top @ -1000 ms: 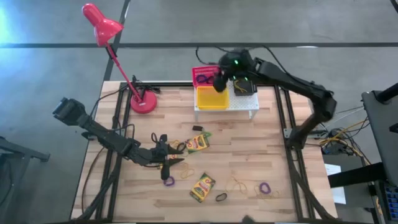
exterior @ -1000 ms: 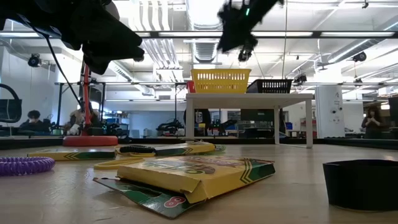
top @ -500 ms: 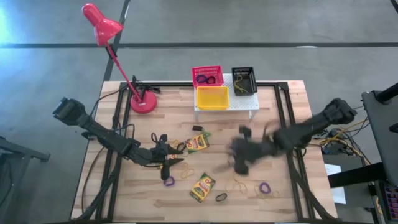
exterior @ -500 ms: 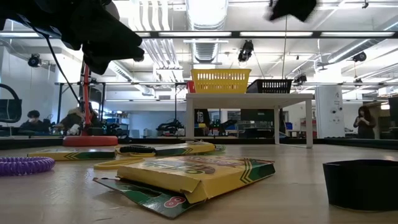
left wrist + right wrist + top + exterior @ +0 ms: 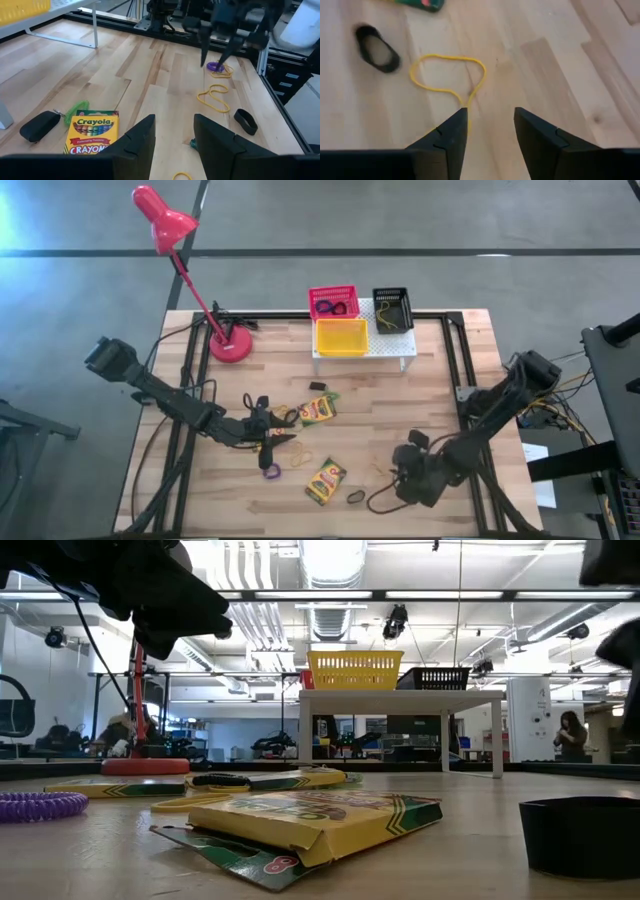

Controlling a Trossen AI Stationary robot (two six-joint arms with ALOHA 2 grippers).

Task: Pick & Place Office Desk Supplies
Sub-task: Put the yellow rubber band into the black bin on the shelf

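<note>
Three yellow-and-green crayon boxes (image 5: 318, 410) (image 5: 325, 480) lie flat on the table. Around the nearest one lie a purple loop (image 5: 270, 471), a black loop (image 5: 355, 497) and a yellow loop (image 5: 447, 75). My right gripper (image 5: 420, 478) is open, low over the table's near right part. In the left wrist view its fingers stand just above another purple loop (image 5: 216, 66), touching nothing. My left gripper (image 5: 175, 145) is open and hovers beside the farthest crayon box (image 5: 92, 132). The pink-red basket (image 5: 333, 302), black basket (image 5: 392, 308) and yellow basket (image 5: 341, 337) stand on the shelf.
A white perforated shelf (image 5: 390, 348) stands at the far edge on its legs. A red desk lamp (image 5: 229, 345) has its base at the far left. A small black object (image 5: 40, 125) and a green loop (image 5: 75, 107) lie by the farthest crayon box. Bare wood lies mid-table.
My right arm has swung from above the baskets at the far edge across the table to its near right part, and has come down low over the loops there. My left arm has kept still, and nothing on the table has moved.
</note>
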